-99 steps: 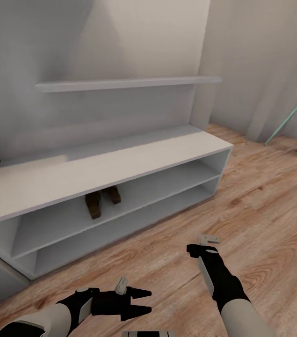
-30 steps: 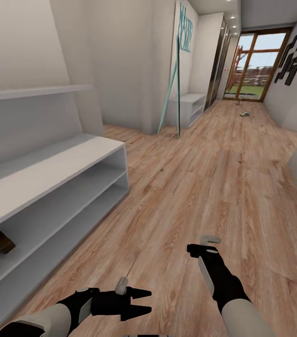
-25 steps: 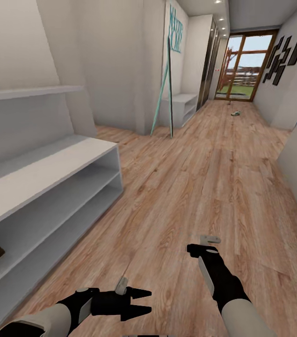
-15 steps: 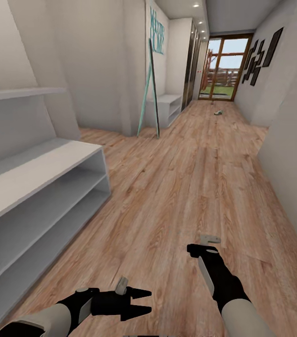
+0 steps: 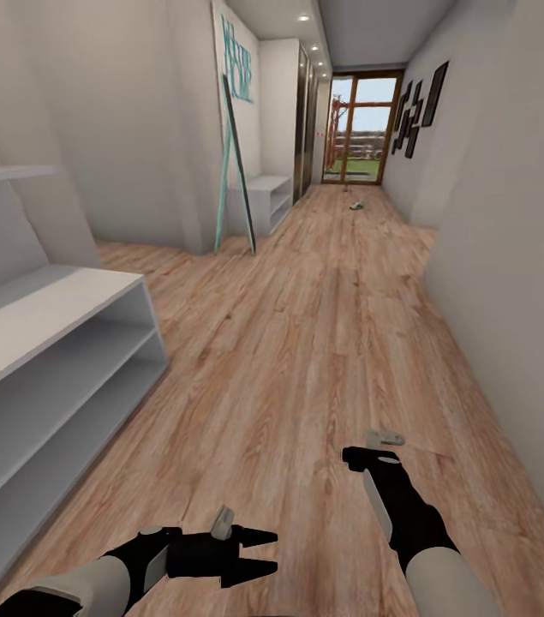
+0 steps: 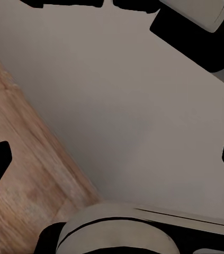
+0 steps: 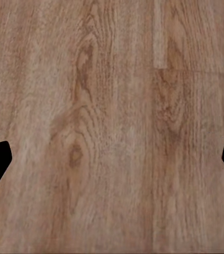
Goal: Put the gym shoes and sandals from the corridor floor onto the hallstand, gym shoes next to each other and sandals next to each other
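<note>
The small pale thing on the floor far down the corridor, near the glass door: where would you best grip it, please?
The small pale thing lies low on open corridor floor, apart from both walls, so come from above, probably closing across its narrower width. It is too small here to tell shape or heading; choose the exact part once nearer.

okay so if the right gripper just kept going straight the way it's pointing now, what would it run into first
Most likely the corridor floor. The right wrist view, looking along the fingers, shows bare wood planks with nothing between the open right gripper and the boards. How far off the floor lies cannot be judged from these pictures.
</note>
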Controlling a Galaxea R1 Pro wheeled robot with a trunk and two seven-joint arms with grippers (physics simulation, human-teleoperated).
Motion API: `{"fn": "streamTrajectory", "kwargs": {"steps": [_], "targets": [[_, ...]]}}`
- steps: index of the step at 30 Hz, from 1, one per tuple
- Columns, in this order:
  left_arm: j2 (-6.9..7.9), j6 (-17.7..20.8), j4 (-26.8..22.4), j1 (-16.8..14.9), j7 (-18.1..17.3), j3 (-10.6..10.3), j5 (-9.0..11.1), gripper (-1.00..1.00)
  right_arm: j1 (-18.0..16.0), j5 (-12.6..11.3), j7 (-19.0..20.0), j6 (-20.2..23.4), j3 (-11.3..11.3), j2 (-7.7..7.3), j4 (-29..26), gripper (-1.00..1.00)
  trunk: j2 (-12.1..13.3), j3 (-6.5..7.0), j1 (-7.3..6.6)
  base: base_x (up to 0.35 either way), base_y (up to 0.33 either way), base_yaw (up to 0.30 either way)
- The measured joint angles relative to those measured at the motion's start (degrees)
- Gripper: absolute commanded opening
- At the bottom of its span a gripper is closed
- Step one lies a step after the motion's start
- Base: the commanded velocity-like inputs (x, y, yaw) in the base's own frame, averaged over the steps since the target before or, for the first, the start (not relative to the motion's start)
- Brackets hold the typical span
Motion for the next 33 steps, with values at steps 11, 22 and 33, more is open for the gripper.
{"fn": "streamTrajectory", "kwargs": {"steps": [11, 22, 33], "targets": [[0.00, 0.0, 0.0, 0.0, 0.0, 0.0, 0.1, 1.00, 0.0, 0.0, 0.0, 0.0, 0.0, 0.00, 0.0, 1.00, 0.0, 0.34, 0.00, 0.000, 0.000, -0.287], [0.00, 0.0, 0.0, 0.0, 0.0, 0.0, 0.1, 1.00, 0.0, 0.0, 0.0, 0.0, 0.0, 0.00, 0.0, 1.00, 0.0, 0.62, 0.00, 0.000, 0.000, -0.287], [0.00, 0.0, 0.0, 0.0, 0.0, 0.0, 0.1, 1.00, 0.0, 0.0, 0.0, 0.0, 0.0, -0.05, 0.0, 1.00, 0.0, 0.63, 0.00, 0.000, 0.000, -0.231]]}}
